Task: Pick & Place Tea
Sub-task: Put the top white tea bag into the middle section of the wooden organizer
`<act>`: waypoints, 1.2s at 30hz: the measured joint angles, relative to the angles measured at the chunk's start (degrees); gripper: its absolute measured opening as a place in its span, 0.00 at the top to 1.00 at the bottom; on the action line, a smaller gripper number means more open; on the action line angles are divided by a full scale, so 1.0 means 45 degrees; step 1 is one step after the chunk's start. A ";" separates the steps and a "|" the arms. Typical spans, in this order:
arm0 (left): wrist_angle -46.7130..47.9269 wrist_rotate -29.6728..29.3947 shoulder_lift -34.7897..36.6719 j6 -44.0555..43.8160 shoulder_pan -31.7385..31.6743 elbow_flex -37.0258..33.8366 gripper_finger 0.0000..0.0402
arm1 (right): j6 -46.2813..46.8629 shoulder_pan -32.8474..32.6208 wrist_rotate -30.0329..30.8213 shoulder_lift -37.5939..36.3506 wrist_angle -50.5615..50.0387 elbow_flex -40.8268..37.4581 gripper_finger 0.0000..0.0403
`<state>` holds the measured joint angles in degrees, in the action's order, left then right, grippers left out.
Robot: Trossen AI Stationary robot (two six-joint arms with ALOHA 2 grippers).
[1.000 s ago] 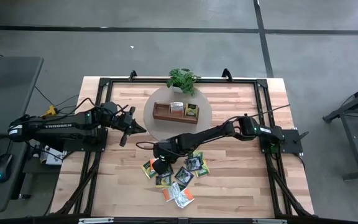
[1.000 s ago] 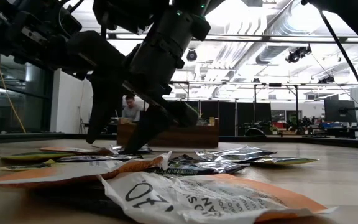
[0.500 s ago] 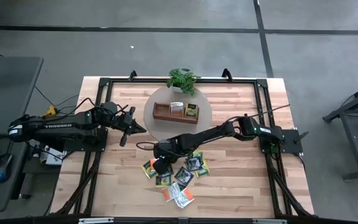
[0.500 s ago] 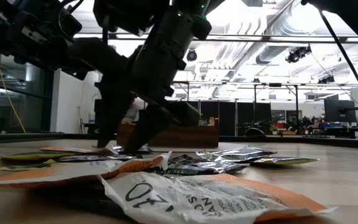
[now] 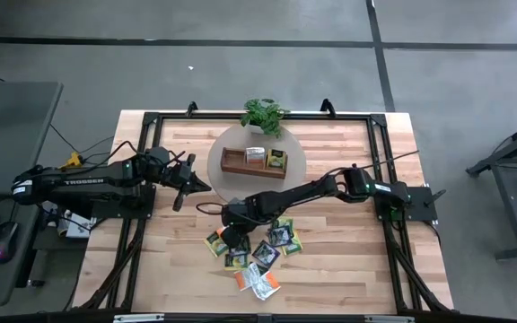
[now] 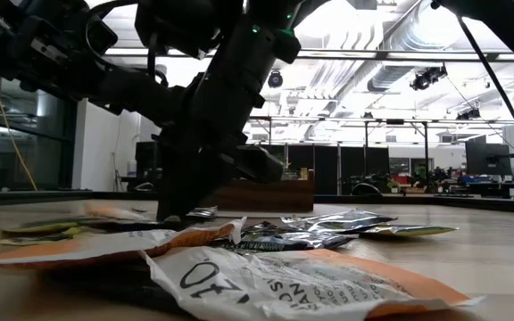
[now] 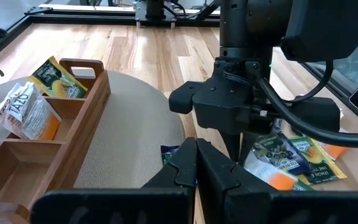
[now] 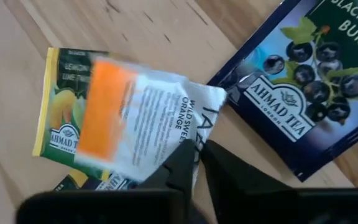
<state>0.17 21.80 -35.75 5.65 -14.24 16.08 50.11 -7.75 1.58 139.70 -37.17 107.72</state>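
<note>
Right gripper [image 8: 197, 163] pinches an orange sachet [image 8: 138, 121] in the pile on the table; left gripper [image 5: 189, 183] waits clenched, empty.

From my seat the overhead feed is evenly lit and sharp, shadows faint. The low camera fights bright ceiling lights [image 6: 435, 76]; both arms read as silhouettes, and the nearest sachet [image 6: 293, 281] is soft. Just ahead of the right fingers, the white-and-orange sachet [image 8: 138, 124] is smeared with blur.
</note>
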 joint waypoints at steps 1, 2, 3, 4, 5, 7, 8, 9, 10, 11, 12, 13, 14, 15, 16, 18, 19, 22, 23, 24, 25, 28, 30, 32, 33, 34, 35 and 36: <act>0.0002 0.0000 0.0001 0.0000 0.0000 0.0000 1.00 | -0.0062 0.0000 -0.0005 0.0005 0.0001 0.0000 0.97; 0.0004 -0.0002 -0.0004 0.0000 0.0000 0.0000 1.00 | -0.0125 0.0005 -0.0026 0.0005 0.0010 0.0000 0.98; 0.0000 0.0000 -0.0004 0.0000 0.0000 0.0000 1.00 | -0.0152 0.0005 -0.0047 0.0005 0.0010 0.0000 0.98; 0.0004 -0.0001 0.0000 0.0000 0.0000 0.0001 1.00 | -0.0157 0.0005 -0.0065 0.0005 0.0014 0.0000 0.98; 0.0001 -0.0002 0.0000 0.0000 0.0000 0.0002 1.00 | -0.0157 0.0005 -0.0085 0.0005 0.0015 0.0000 0.97; 0.0001 -0.0001 0.0001 0.0000 0.0000 0.0000 1.00 | -0.0238 0.0005 -0.0106 -0.0017 0.0015 -0.0003 0.99; 0.0003 0.0000 -0.0004 0.0000 0.0000 0.0000 1.00 | -0.0311 -0.0008 -0.0102 -0.0024 0.0015 -0.0003 0.99; -0.0001 0.0000 0.0000 0.0000 0.0000 0.0003 1.00 | -0.0362 -0.0039 -0.0075 -0.0024 -0.0016 0.0029 0.99; -0.0001 -0.0002 -0.0002 0.0000 0.0000 0.0000 1.00 | -0.0395 -0.0084 -0.0008 -0.0024 -0.0146 0.0144 0.99; 0.0004 -0.0005 -0.0004 0.0000 0.0000 0.0000 1.00 | -0.0497 -0.0101 0.0071 -0.0010 -0.0292 0.0277 0.99; -0.0001 -0.0001 -0.0004 0.0000 0.0000 0.0000 1.00 | -0.0607 -0.0106 0.0112 0.0013 -0.0438 0.0428 0.99; -0.0001 -0.0005 -0.0004 0.0000 0.0000 0.0000 1.00 | -0.0693 -0.0119 0.0126 0.0015 -0.0590 0.0580 0.99; -0.0001 0.0000 0.0000 0.0000 0.0000 0.0000 1.00 | -0.0804 -0.0173 0.0197 0.0017 -0.0734 0.0729 1.00; 0.0000 -0.0001 -0.0004 0.0000 0.0000 0.0000 1.00 | -0.0878 -0.0194 0.0322 0.0027 -0.0865 0.0904 1.00; -0.0001 -0.0001 -0.0004 0.0000 0.0000 0.0004 1.00 | -0.0960 -0.0236 0.0456 0.0042 -0.1009 0.1065 1.00; 0.0004 -0.0002 -0.0003 0.0000 0.0000 0.0002 1.00 | -0.1193 -0.0321 0.0581 0.0074 -0.1281 0.1365 1.00; 0.0002 0.0000 0.0001 0.0000 0.0000 0.0000 1.00 | -0.1238 -0.0357 0.0637 0.0085 -0.1401 0.1494 1.00; 0.0004 0.0000 -0.0004 0.0000 0.0000 0.0000 1.00 | -0.1483 -0.0449 0.0715 0.0119 -0.1545 0.1771 1.00; -0.0001 0.0000 -0.0004 0.0000 0.0000 0.0002 1.00 | -0.1524 -0.0466 0.0711 0.0126 -0.1568 0.1839 1.00; 0.0002 0.0000 -0.0002 0.0000 0.0000 0.0000 1.00 | -0.1611 -0.0494 0.0687 0.0130 -0.1587 0.1913 1.00; 0.0004 -0.0002 -0.0002 0.0000 0.0000 0.0001 1.00 | -0.1721 -0.0517 0.0673 0.0140 -0.1612 0.1980 1.00; 0.0002 0.0000 -0.0001 0.0000 0.0000 0.0002 1.00 | -0.1987 -0.0554 0.0688 0.0175 -0.1637 0.2211 1.00; -0.0001 0.0000 -0.0003 0.0000 0.0000 0.0000 1.00 | -0.2195 -0.0588 0.0738 0.0175 -0.1679 0.2357 1.00; 0.0000 0.0000 0.0001 0.0000 0.0000 0.0000 1.00 | -0.2334 -0.0609 0.0692 0.0175 -0.1682 0.2520 1.00; 0.0004 0.0000 0.0001 0.0000 0.0000 0.0005 1.00 | -0.2428 -0.0634 0.0676 0.0175 -0.1690 0.2565 1.00; -0.0001 0.0000 0.0000 0.0000 0.0000 0.0000 1.00 | -0.2536 -0.0668 0.0675 0.0175 -0.1739 0.2629 1.00; -0.0001 0.0000 -0.0004 0.0000 0.0000 0.0000 1.00 | -0.2593 -0.0689 0.0634 0.0175 -0.1787 0.2708 1.00; -0.0001 0.0000 -0.0002 0.0000 0.0000 0.0000 1.00 | -0.2678 -0.0713 0.0581 0.0175 -0.1812 0.2781 1.00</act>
<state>0.16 21.80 -35.76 5.65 -14.24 16.08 38.06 -10.96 4.19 140.49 -45.32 120.24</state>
